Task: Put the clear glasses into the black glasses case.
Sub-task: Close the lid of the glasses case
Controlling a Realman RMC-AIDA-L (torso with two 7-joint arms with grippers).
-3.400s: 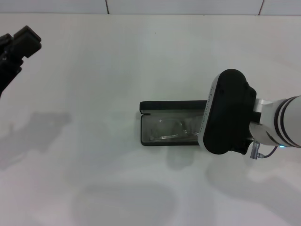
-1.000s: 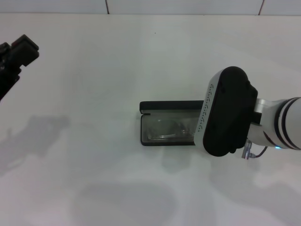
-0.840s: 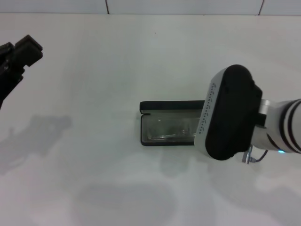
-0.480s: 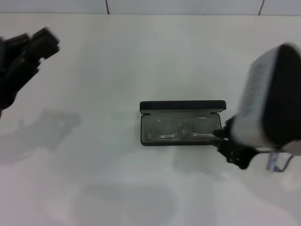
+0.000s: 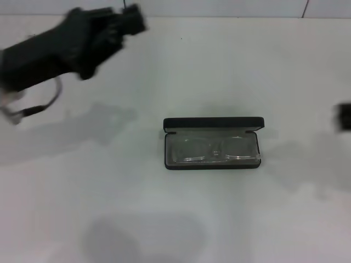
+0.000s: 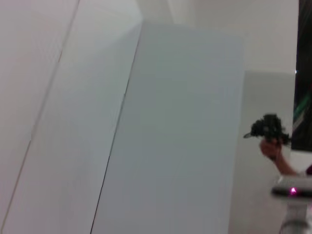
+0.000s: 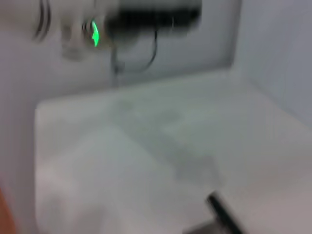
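Observation:
The black glasses case (image 5: 213, 125) lies open in the middle of the white table, its lid standing along the far side. The clear glasses (image 5: 211, 150) lie folded inside on the grey lining, spanning nearly the whole tray. Nothing touches them. My left gripper (image 5: 133, 15) is a blurred dark shape high at the far left, well away from the case. Of my right gripper (image 5: 344, 116) only a dark patch shows at the right edge, level with the case's lid. In the right wrist view a dark corner (image 7: 222, 210), perhaps the case, shows low down.
The white table (image 5: 164, 219) spreads around the case, with a tiled wall along its far edge. A cable loop (image 5: 33, 107) hangs under the left arm. The left wrist view shows mostly pale wall panels (image 6: 170, 136).
The right arm, which hung over the case's right end, has pulled away to the right edge. The left arm has swung in from the left edge toward the top middle. The glasses stay in the case.

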